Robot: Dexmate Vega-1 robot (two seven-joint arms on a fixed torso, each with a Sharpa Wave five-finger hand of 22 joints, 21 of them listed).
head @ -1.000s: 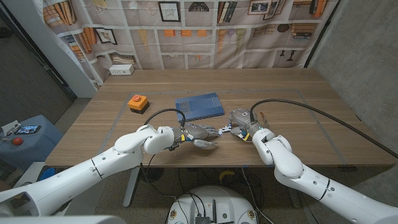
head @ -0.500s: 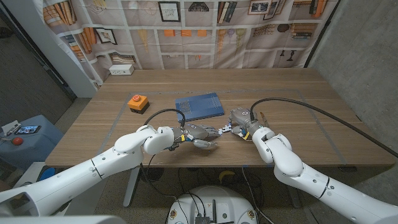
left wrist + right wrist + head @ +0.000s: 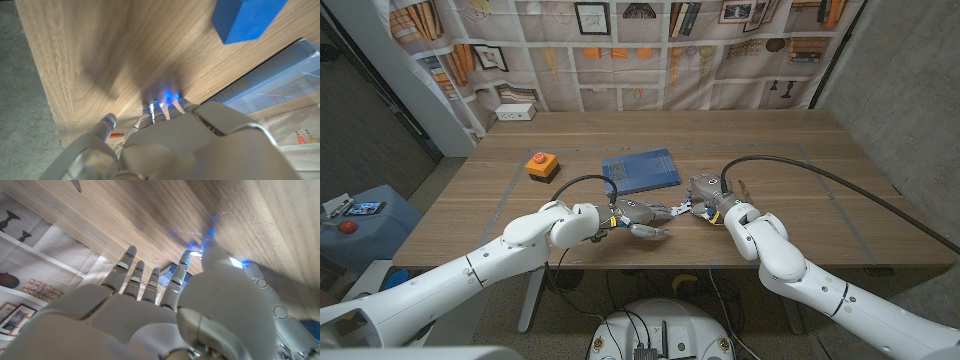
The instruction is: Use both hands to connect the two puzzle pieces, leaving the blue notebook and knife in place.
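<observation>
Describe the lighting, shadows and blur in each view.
Head view: even, sharp light, soft shadows under both hands on the table. Left wrist view: left hand blurred close up, blue glow at its fingertips, dark shadow ahead. Right wrist view: right hand soft-focused, blue glints on wood.

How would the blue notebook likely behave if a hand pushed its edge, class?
The notebook lies flat on the table, so it would probably slide rather than tip or roll. It looks thin, so likely light. Its cover may flex if lifted by one corner.

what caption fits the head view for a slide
Left hand and right hand face each other a small gap apart at the table's near edge, just in front of the blue notebook.
</observation>
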